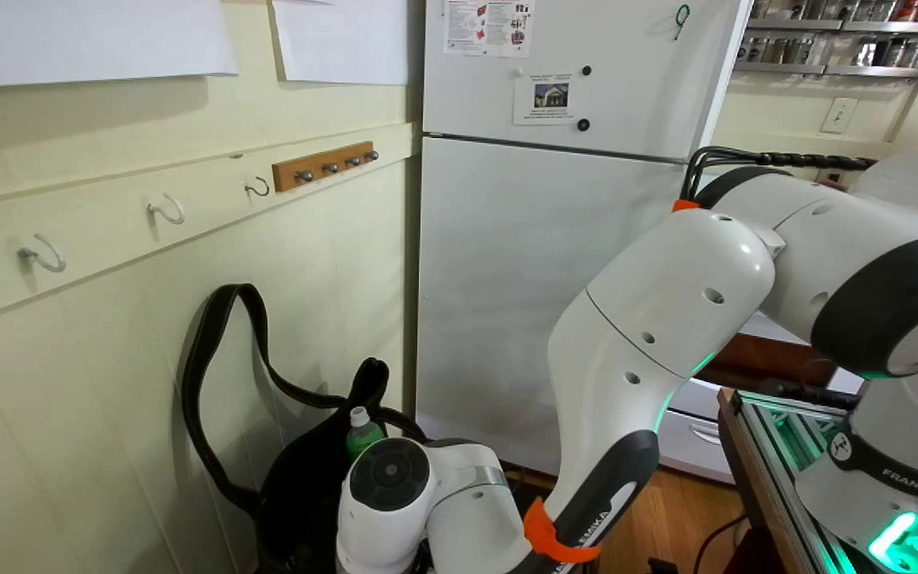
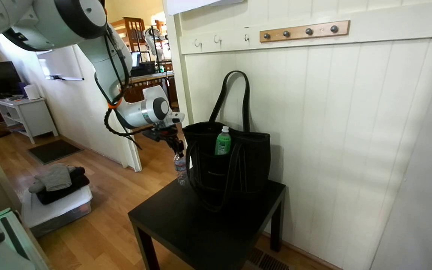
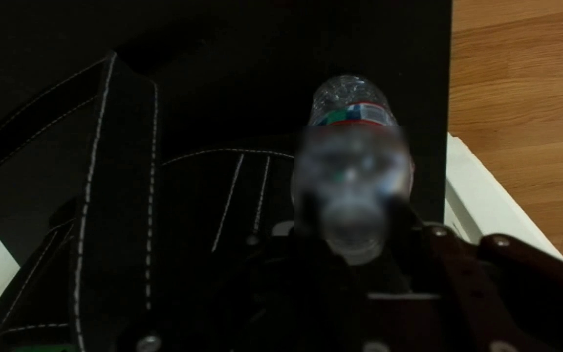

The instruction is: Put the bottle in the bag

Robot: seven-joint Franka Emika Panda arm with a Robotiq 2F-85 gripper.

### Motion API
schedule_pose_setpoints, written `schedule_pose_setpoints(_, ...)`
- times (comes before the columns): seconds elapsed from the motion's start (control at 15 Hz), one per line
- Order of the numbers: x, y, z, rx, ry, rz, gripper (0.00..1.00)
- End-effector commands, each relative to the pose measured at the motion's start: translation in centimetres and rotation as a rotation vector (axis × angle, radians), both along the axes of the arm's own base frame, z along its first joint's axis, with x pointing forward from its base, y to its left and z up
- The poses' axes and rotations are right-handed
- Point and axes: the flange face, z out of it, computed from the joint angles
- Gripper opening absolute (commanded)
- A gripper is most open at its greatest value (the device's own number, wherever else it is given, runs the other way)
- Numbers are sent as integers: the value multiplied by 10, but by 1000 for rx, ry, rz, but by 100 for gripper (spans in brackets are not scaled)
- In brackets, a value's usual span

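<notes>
The black bag (image 2: 251, 161) stands upright on a small black table, one strap loop raised against the wall. It also shows in an exterior view (image 1: 300, 494) and at left in the wrist view (image 3: 188, 205). The green bottle (image 2: 222, 144) with a white cap sits upright in the bag's front, lower part hidden; its top shows in an exterior view (image 1: 363, 434). A clear water bottle (image 2: 180, 165) is beside the bag near the table edge. My gripper (image 2: 179, 152) is shut on its neck, seen also in the wrist view (image 3: 352, 210). The gripper is hidden in an exterior view.
The black table (image 2: 186, 221) carries the bag. The panelled wall with hooks (image 2: 304, 31) is behind it. A white fridge (image 1: 499, 303) stands beside the wall. A lidded box (image 2: 56, 202) with folded cloth lies on the wooden floor.
</notes>
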Motion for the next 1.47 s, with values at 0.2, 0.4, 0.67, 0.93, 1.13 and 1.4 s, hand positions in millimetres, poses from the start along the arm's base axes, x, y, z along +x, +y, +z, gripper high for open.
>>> schedule_pose_setpoints(0.2, -24, 11, 60, 10, 63, 20, 12)
schedule_pose_setpoints(0.4, -37, 6, 91, -11, 108, 19, 12)
schedule_pose_setpoints(0.67, -53, 2, 130, -43, 193, 32, 12)
schedule_pose_setpoints(0.93, -68, -6, 164, -80, 255, -2, 12)
schedule_pose_setpoints(1.13, -77, -19, 187, -106, 271, -55, 12)
schedule_pose_setpoints(1.4, -81, -40, 211, -129, 246, -130, 12)
